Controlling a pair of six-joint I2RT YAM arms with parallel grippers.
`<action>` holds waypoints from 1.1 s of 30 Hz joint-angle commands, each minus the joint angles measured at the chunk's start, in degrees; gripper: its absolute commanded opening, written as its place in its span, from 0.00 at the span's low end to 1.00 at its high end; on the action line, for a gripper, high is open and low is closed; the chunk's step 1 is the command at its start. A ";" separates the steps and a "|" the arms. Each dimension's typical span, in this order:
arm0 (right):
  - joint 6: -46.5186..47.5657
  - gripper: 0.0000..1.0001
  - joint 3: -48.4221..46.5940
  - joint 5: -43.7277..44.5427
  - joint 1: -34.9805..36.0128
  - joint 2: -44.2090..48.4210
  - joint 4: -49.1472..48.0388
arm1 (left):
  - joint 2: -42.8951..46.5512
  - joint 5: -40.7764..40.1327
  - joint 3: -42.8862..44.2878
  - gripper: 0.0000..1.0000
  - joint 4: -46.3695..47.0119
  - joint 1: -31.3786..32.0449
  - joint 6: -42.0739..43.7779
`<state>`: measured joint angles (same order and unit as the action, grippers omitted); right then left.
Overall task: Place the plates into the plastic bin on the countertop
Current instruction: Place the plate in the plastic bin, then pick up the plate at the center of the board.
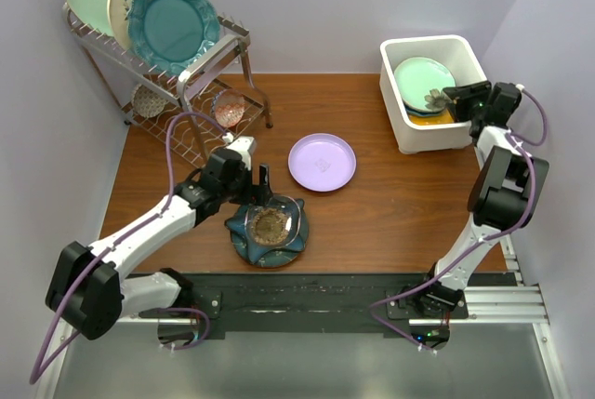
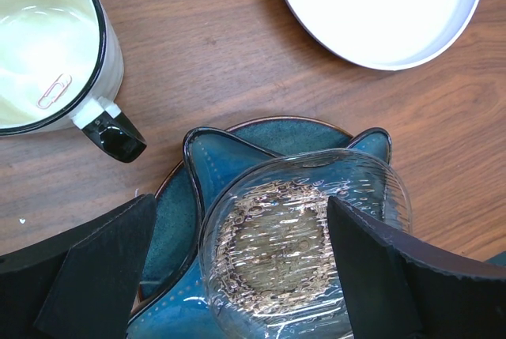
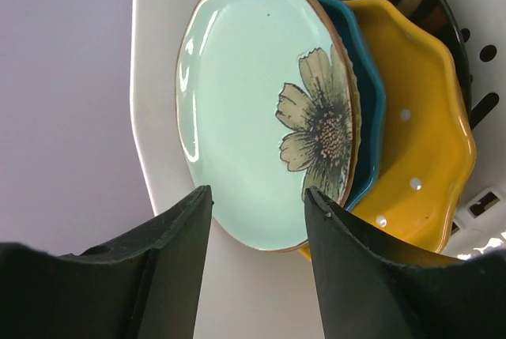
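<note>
A clear glass plate (image 2: 304,244) lies on a dark teal star-shaped plate (image 2: 178,228) on the wooden countertop (image 1: 390,213). My left gripper (image 2: 237,272) hovers just over them, open, with one finger left of the glass plate and the other over it; it also shows in the top view (image 1: 265,200). A lavender plate (image 1: 322,162) lies mid-table. The white plastic bin (image 1: 409,134) at the back right holds a pale green flower plate (image 3: 261,110) over a blue plate (image 3: 370,94) and an orange scalloped plate (image 3: 419,133). My right gripper (image 3: 257,197) is open and empty above the green plate's near edge.
A wire rack (image 1: 200,69) at the back left holds three upright plates, with small dishes on its lower shelf. A cream cup with a black rim (image 2: 47,39) stands on the wood left of the teal plate. Walls close in on the left and right sides.
</note>
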<state>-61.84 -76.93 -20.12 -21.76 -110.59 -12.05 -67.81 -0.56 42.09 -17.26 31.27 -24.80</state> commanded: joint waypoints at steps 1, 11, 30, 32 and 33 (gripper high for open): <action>0.94 0.55 2.22 -0.80 0.05 5.90 -2.45 | 2.24 0.29 -0.43 0.94 1.88 0.29 0.45; -0.11 0.57 3.71 -0.36 0.05 11.97 -4.73 | 3.74 0.03 -0.78 0.94 1.17 0.90 0.10; 6.20 0.61 2.31 -3.09 7.68 21.54 1.94 | 3.56 -0.15 -0.60 0.94 1.17 1.16 0.19; 9.18 0.61 1.96 -1.69 10.93 22.16 4.48 | 3.74 -0.32 -0.51 0.94 1.09 1.08 0.19; 10.15 0.61 1.78 -1.33 11.99 22.69 5.37 | 3.83 -0.41 -0.60 0.94 1.00 1.16 0.10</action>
<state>-58.43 -72.86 -23.14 -14.81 -91.46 -11.20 -65.21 -0.47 41.36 -17.43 32.03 -24.84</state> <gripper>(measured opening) 0.606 0.938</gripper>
